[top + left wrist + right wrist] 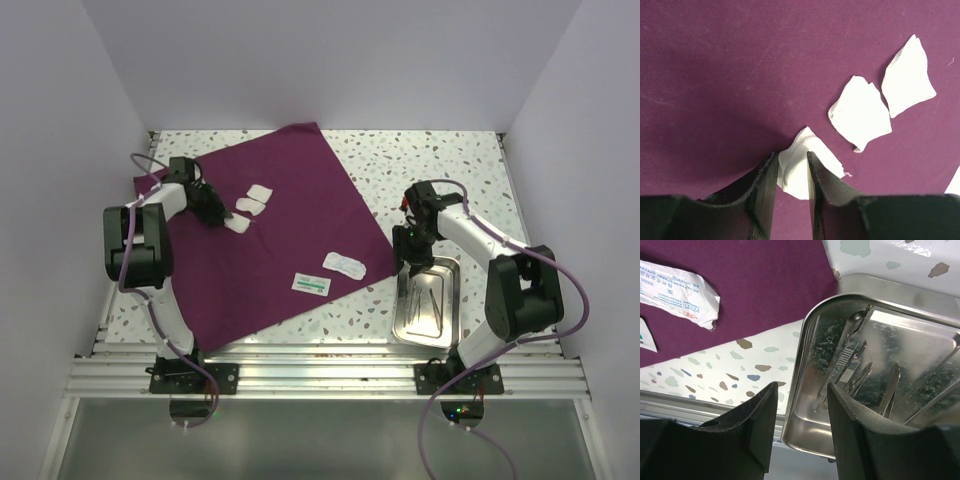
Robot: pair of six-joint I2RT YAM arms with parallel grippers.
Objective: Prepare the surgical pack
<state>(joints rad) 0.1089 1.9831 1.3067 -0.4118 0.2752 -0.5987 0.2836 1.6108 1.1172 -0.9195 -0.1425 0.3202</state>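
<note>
The maroon cloth (270,230) lies spread flat on the table. Three white gauze pads rest on it at upper left. My left gripper (218,214) stands over the nearest pad (796,162), partly open. Its fingertips (771,165) press down on either side of the slightly bunched pad. The other two pads (860,112) (907,77) lie flat just beyond. Two small packets (345,264) (311,285) lie near the cloth's right corner. The steel tray (403,322) sits on the bare table at right, with thin metal instruments (850,355) inside. My right gripper (800,390) is open, astride the tray's left rim (809,340).
White walls close in the speckled table on the left, back and right. An aluminium rail (320,375) runs along the near edge, just beside the tray. One printed packet (680,290) lies on the cloth close to the tray.
</note>
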